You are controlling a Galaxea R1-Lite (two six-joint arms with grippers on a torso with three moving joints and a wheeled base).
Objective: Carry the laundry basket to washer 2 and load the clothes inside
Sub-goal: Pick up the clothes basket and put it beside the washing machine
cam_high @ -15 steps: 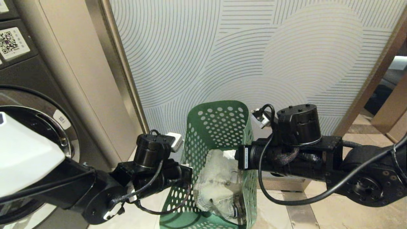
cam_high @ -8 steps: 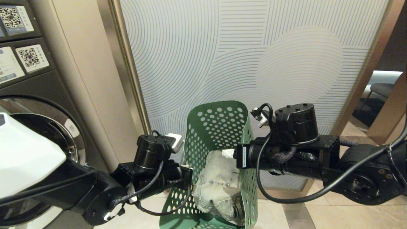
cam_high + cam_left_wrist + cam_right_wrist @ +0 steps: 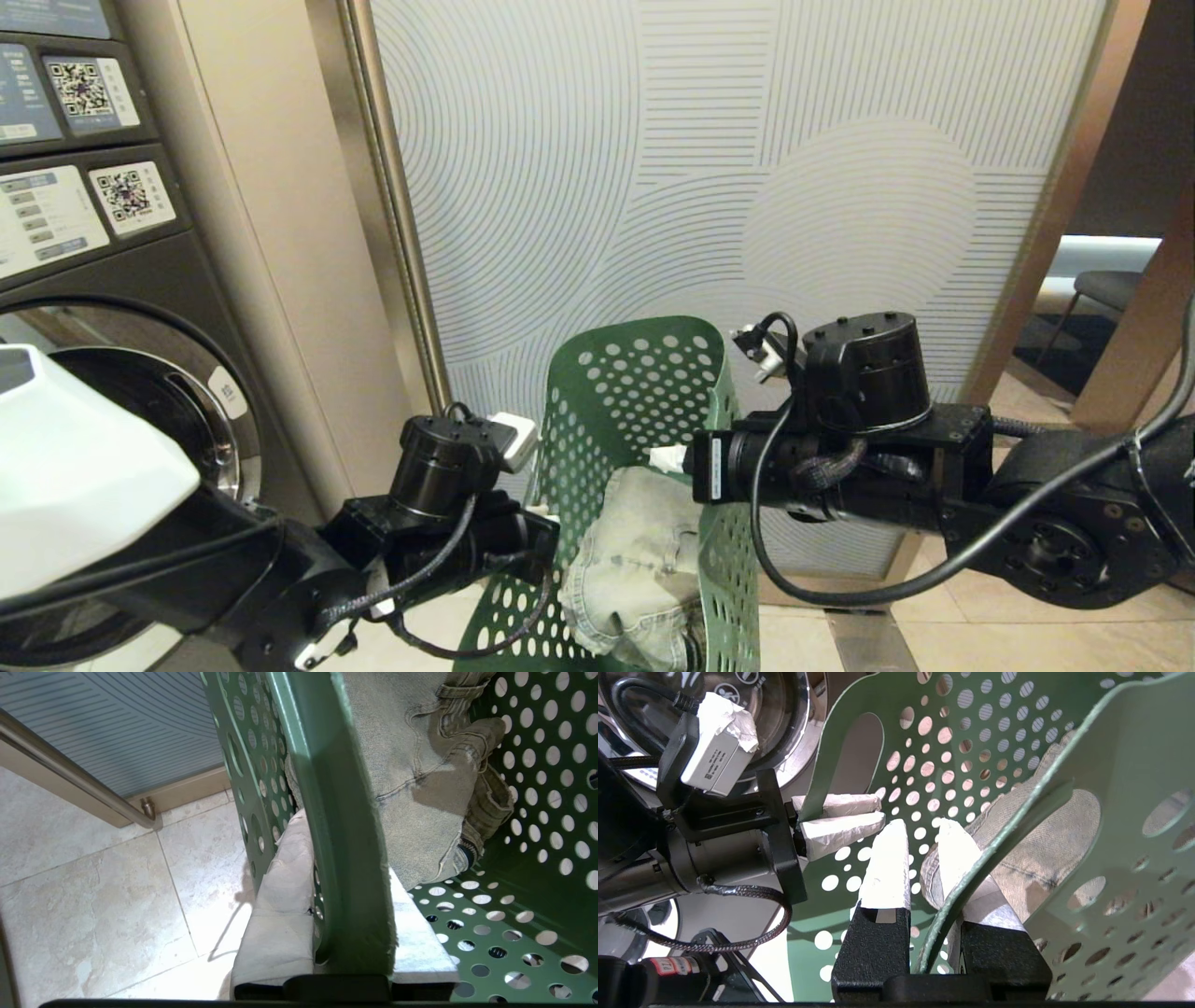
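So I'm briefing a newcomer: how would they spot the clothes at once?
Find the striped wall panel; before it the two arms hold the green laundry basket. The clothes lie inside: one pale grey-beige denim garment with stitched seams, the only fabric there.

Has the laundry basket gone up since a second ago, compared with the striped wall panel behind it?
No. The laundry basket, clamped on opposite walls by the left gripper and right gripper, has stayed at about the same height against the striped wall panel, though the camera tilted up.
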